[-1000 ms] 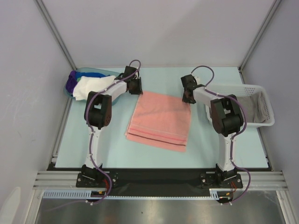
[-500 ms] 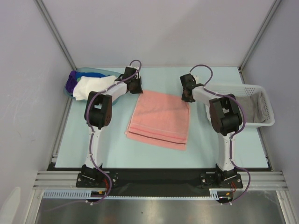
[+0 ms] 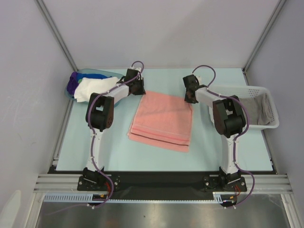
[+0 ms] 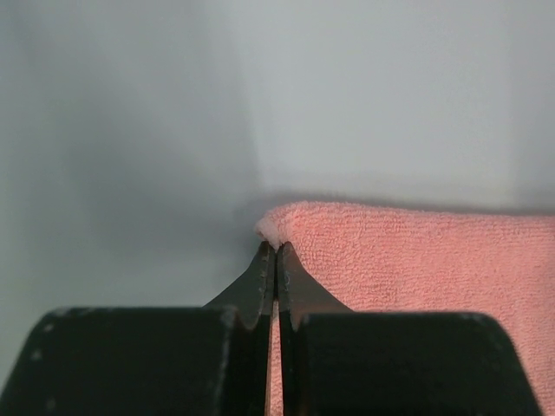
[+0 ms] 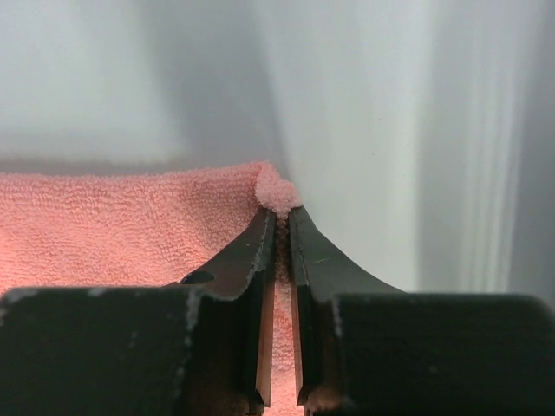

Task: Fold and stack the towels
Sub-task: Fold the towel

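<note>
Left gripper (image 4: 276,253) and right gripper (image 5: 282,217) just closed — each pinches a salmon towel (image 3: 161,121) corner. Folding may begin.

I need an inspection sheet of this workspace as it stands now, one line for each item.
Surface: pale blue table, flat.
Job's things: pink towel folded at centre; white towel and purple towel in the blue tub; grey towel in the white basket.
Clutter: nothing seen.
Jaws: left jaws shut on the pink towel's far left corner; right jaws shut on its far right corner.
Cables: purple cables loop along both arms.
Surroundings: grey walls.
</note>
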